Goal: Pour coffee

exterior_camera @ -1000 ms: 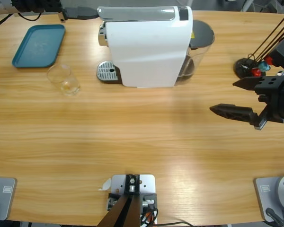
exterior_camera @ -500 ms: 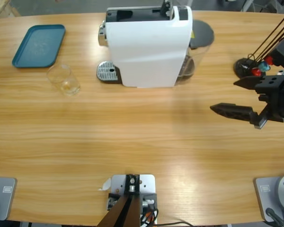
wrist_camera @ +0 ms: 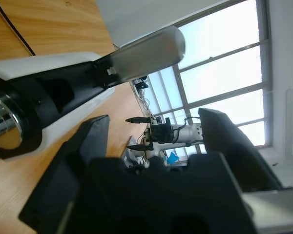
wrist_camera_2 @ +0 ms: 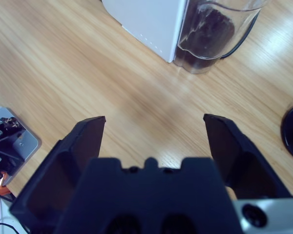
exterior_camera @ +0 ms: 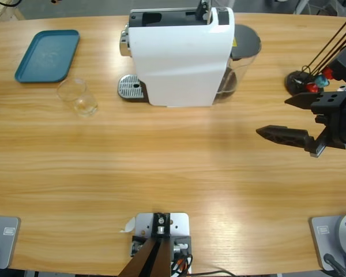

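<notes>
A white coffee machine (exterior_camera: 179, 57) stands at the back middle of the table, its silver lever (wrist_camera: 141, 53) raised. A small clear glass (exterior_camera: 78, 97) stands on the table left of the machine's drip grate (exterior_camera: 131, 88); no coffee shows in it or anywhere else. My left gripper (wrist_camera: 154, 119) is open and empty, close by the machine's top, and is outside the high view. My right gripper (exterior_camera: 273, 118) hangs open and empty over bare table at the right, seen also as the right gripper (wrist_camera_2: 154, 121) in its wrist view, pointing toward the machine.
A teal tray (exterior_camera: 47, 55) lies at the back left. The machine's clear water tank (exterior_camera: 242, 57) sits on its right side. A black stand of rods with red and orange capsules (exterior_camera: 311, 81) is at the far right, just behind the right gripper.
The machine's lever has gone from flat to raised. The left arm, which was at the top left of the high view, has left that view. The right arm has stayed still.
</notes>
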